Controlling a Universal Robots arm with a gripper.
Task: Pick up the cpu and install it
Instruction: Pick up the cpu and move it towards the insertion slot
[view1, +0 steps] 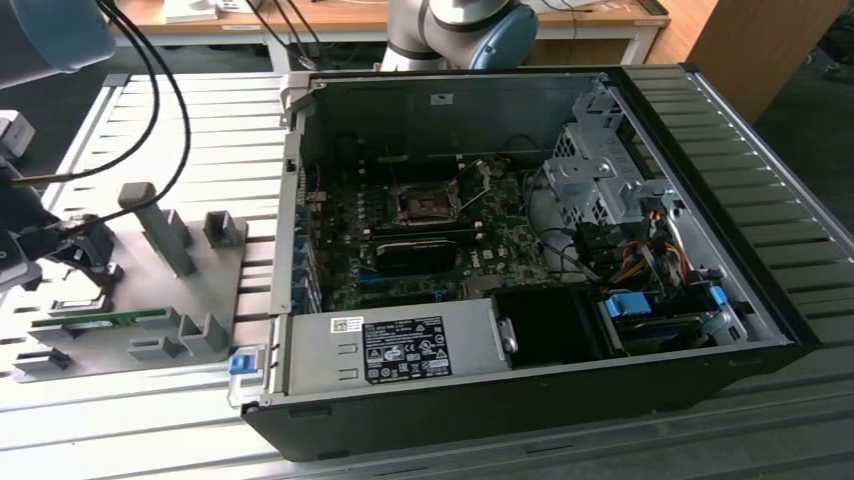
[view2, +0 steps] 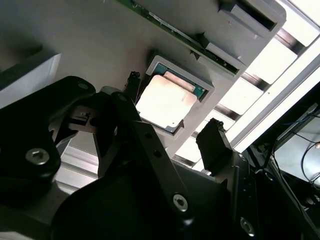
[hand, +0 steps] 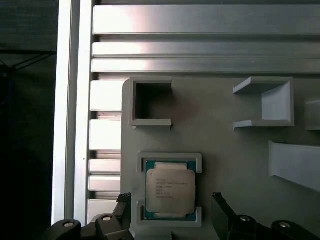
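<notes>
Pick-up stage here: my jaws hang wide apart either side of the cpu (hand: 170, 189), which lies flat in its grey fixture pocket (hand: 170, 158) on the surface, so I reckon grabbing it calls for a square, even squeeze on its edges.

No print can be read. The cpu (hand: 170, 189) bears faint lines on its lid in the first wrist view. In the exterior view, white labels (view1: 404, 350) sit on the power supply (view1: 310, 368) at the case's (view1: 534, 415) 7 o'clock, and a small sticker (view1: 441, 98) sits at 12.
</notes>
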